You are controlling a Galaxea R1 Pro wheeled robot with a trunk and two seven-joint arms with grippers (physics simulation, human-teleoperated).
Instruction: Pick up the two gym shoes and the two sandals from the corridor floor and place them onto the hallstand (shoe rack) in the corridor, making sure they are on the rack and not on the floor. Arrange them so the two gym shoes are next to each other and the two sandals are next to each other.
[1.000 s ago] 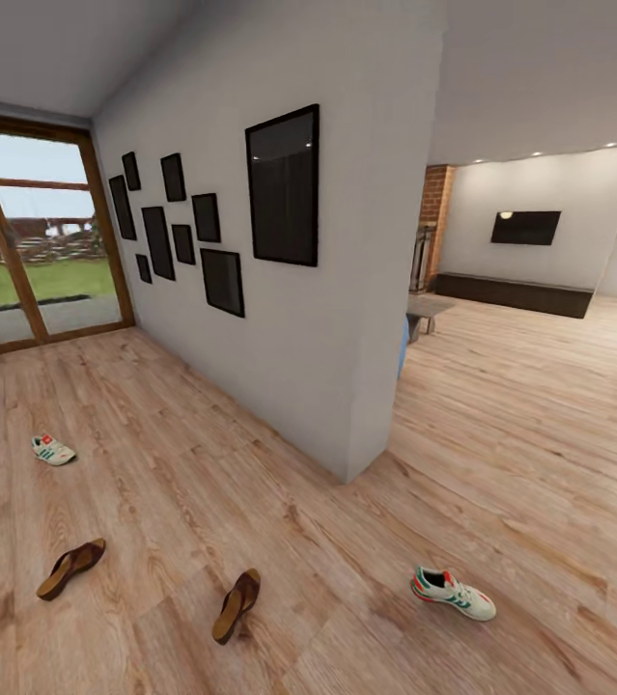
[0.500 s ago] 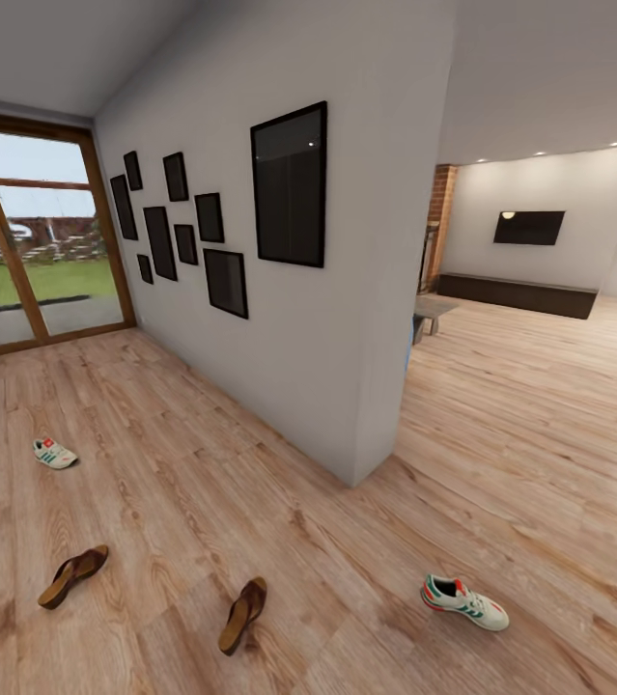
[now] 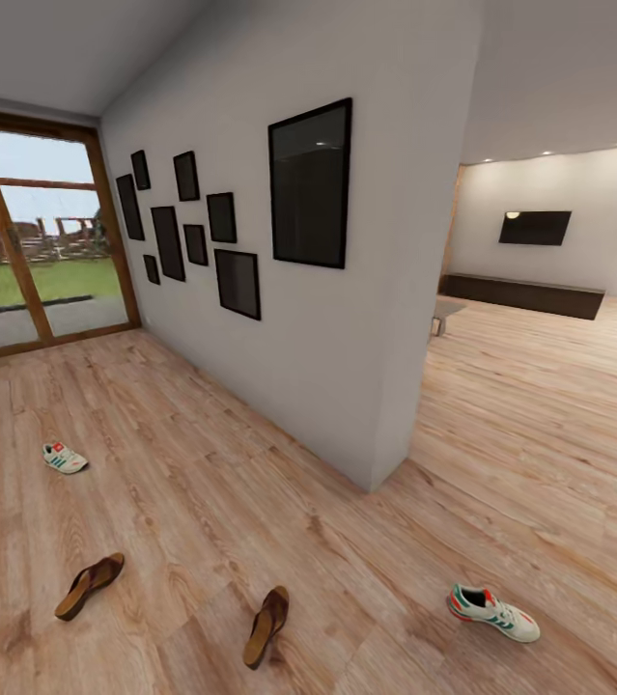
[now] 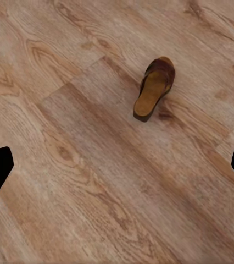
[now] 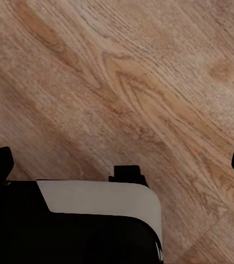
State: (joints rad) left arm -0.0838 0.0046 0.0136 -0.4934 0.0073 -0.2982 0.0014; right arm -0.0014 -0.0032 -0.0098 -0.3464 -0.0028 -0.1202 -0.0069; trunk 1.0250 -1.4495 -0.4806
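Wood-plank corridor floor (image 3: 182, 454) spreads before us, all four shoes scattered on it. One sandal (image 4: 154, 88) lies ahead of our left claw (image 4: 117, 165), whose fingers stand wide apart; the right claw (image 5: 117, 159) looks equally spread, empty. We should roll closer, then lower the left claw squarely over that sandal's strap.

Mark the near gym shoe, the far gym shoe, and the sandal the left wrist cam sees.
near gym shoe (image 3: 493, 614), head view, on its white upper at mid-length.
far gym shoe (image 3: 64, 458), head view, on its upper by the green stripes.
sandal (image 4: 153, 92), left wrist view, on the tan footbed.
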